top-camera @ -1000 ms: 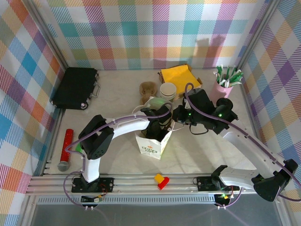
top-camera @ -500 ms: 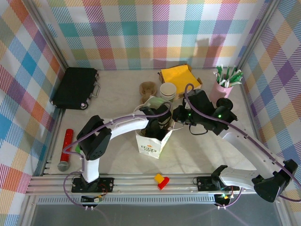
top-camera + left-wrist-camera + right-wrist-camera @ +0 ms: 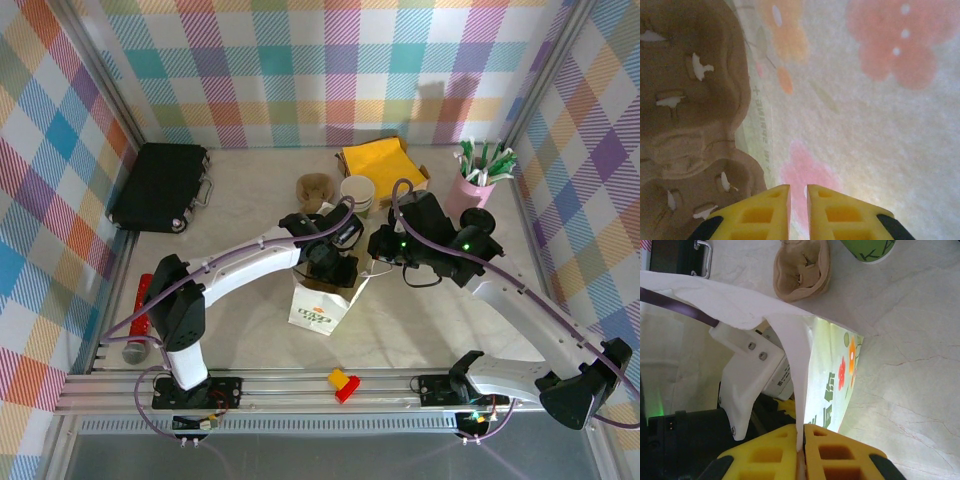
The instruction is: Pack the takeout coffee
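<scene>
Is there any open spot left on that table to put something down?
Yes: the table is bare between the black case and the brown carrier, and in front of the white bag. It is crowded at the back right, around the cups, yellow cloth and straws.

A white paper bag [image 3: 322, 303] is standing upright near the middle of the bench [image 3: 250, 215]. The left end effector [image 3: 335, 262] is hanging inside the bag, while the right end effector [image 3: 375, 262] is sitting at the bag's right upper edge. A stack of cream-rimmed cups [image 3: 357, 192] is standing just behind them.
</scene>
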